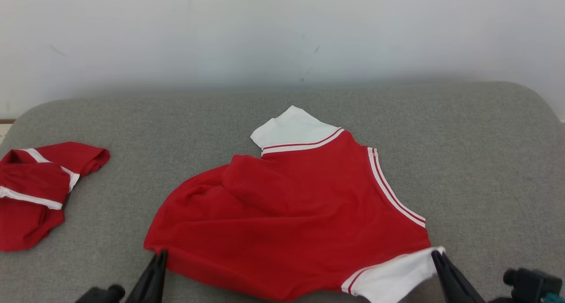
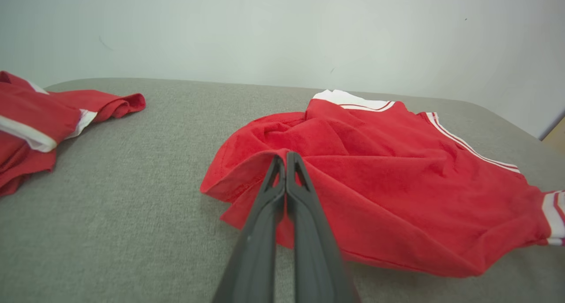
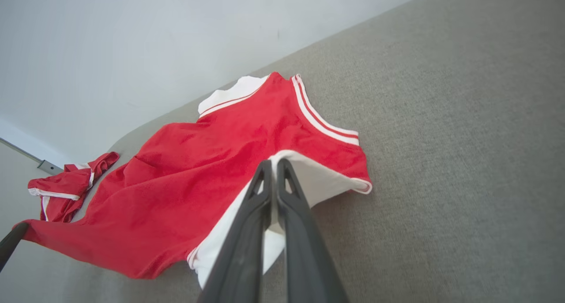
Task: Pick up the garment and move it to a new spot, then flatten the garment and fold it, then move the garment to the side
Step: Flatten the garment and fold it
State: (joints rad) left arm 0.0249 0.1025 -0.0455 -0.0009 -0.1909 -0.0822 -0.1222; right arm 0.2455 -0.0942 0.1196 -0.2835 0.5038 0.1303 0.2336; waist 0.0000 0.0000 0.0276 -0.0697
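Head view shows the red short-sleeved shirt with white sleeves and striped trim (image 1: 291, 215) lying near the middle of the grey cloth-covered tabletop (image 1: 485, 162), rumpled on its left half. Its long axis runs across the robot's front — hem to the left, neckline and sleeves to the right — and the cloth stretches away from both end effectors toward the wall. The left end effector (image 1: 160, 255) is pinched shut on the near hem corner. In the left wrist view its fingers (image 2: 262, 215) meet with the red hem draped over their tips. The right end effector (image 1: 437, 255) is likewise closed, on the edge of the near white sleeve (image 1: 393, 278). Each arm has the end nearer it, so drawing the two grips apart would, I judge, flatten the near edge. Well apart at the far left lies a second, crumpled red-and-white garment (image 1: 35, 192).
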